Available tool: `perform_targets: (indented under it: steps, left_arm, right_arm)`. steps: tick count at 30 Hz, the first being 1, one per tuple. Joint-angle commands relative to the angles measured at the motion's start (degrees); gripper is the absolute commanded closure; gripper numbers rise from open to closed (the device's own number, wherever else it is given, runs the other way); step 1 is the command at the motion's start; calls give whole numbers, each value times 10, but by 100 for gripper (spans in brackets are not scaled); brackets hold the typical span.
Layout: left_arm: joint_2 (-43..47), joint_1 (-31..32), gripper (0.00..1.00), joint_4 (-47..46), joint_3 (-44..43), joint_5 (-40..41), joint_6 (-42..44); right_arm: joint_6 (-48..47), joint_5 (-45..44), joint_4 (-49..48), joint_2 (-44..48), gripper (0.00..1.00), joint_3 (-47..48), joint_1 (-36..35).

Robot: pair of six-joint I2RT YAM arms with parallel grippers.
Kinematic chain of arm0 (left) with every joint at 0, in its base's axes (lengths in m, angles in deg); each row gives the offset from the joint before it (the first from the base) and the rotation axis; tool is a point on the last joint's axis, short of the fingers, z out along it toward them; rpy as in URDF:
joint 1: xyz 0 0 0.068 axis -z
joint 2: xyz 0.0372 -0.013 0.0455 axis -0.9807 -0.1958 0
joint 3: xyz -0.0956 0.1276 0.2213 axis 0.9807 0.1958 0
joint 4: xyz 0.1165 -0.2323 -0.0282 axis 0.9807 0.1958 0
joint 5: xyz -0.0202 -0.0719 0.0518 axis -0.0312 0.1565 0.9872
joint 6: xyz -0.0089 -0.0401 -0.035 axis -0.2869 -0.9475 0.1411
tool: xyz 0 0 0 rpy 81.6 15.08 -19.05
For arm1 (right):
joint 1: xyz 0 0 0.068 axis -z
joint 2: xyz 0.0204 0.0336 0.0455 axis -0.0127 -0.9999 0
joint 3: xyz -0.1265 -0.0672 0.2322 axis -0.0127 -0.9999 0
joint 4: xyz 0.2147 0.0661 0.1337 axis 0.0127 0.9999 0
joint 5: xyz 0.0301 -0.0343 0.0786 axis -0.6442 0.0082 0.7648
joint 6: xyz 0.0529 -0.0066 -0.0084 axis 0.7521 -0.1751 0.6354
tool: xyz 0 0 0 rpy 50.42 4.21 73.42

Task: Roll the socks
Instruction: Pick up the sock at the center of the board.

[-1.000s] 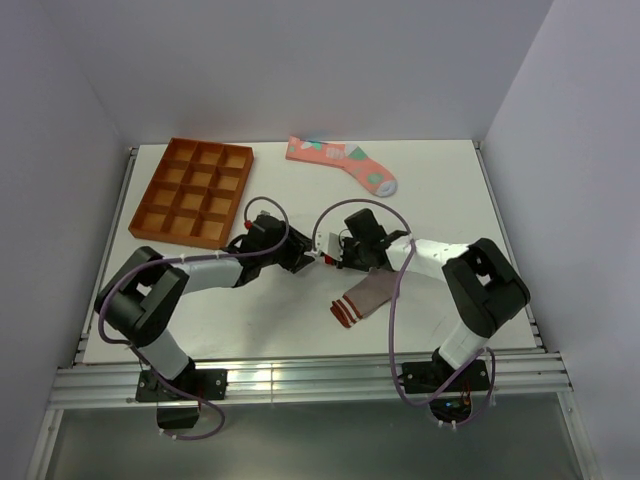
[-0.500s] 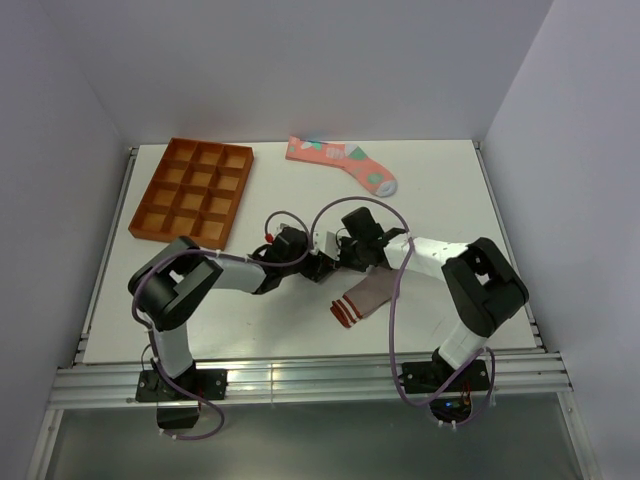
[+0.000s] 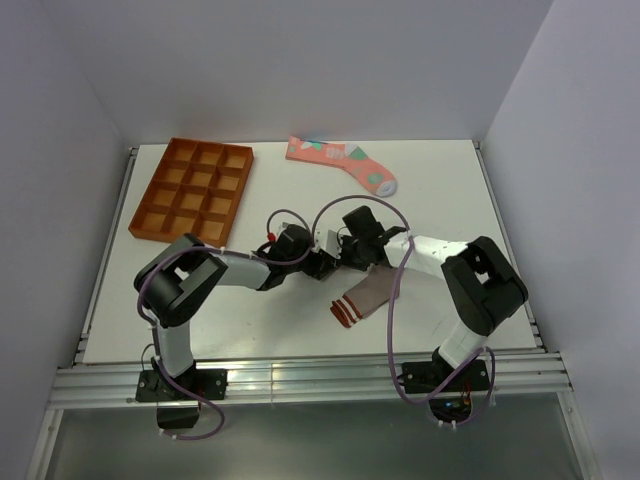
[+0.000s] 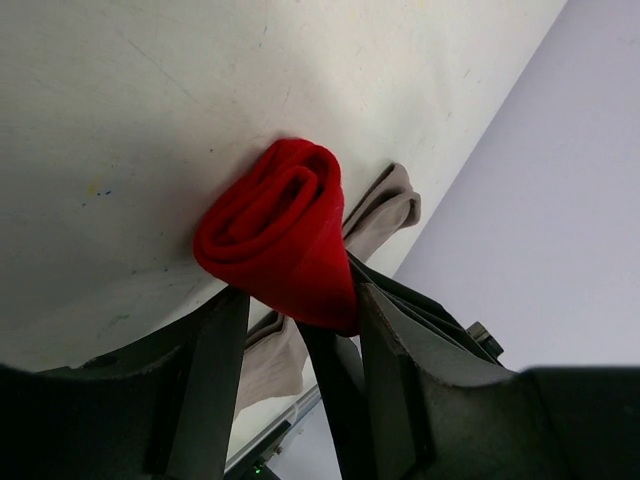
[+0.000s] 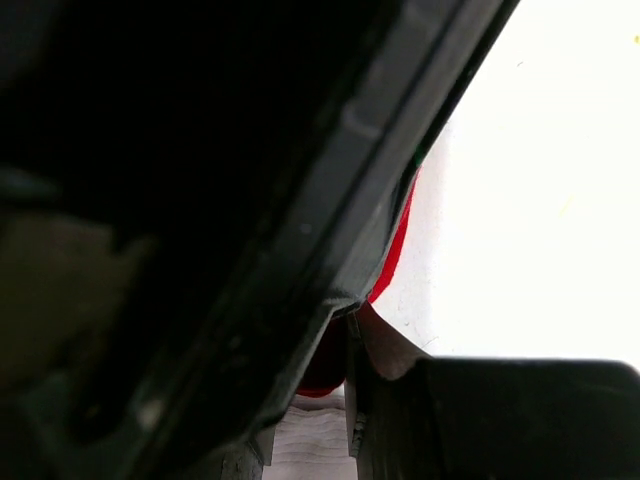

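The orange tray [image 3: 176,238] is sitting on the tabletop [image 3: 440,190]. Right of the tray, the left tool [image 4: 298,300] is part open at the rolled red sock [image 4: 280,235], swirl end facing its camera. The right tool [image 3: 343,252] is at the same sock; I cannot tell its grip. The grey-brown sock [image 3: 365,295] is lying slanted. The pink sock [image 3: 345,162] is pointing its cuff at the tray.

1. The red sock [image 4: 285,240] is plain bright red, with no pattern on the part that shows.
2. The grey-brown sock [image 3: 368,292] has a cuff [image 3: 345,312] with maroon and white stripes.
3. The salmon-pink sock [image 3: 335,160] carries teal and white patches.
4. The tray [image 3: 175,236] is orange-brown everywhere.
5. The table [image 3: 250,325] is white.
6. The left arm [image 3: 235,268] and the right arm [image 3: 430,250] are black with white links; the cable [image 3: 391,320] is purple.
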Motion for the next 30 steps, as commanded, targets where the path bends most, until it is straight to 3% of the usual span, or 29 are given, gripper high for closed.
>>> perform_targets:
  steps: [1,30]
  left_arm:
    - [-14,16,48,6,-28,10,-7]
    - [-65,15,48,36,-35,3,-26]
  right_arm:
    - [11,30,-3,1,100,32,-10]
    - [52,45,-33,41,100,31,-11]
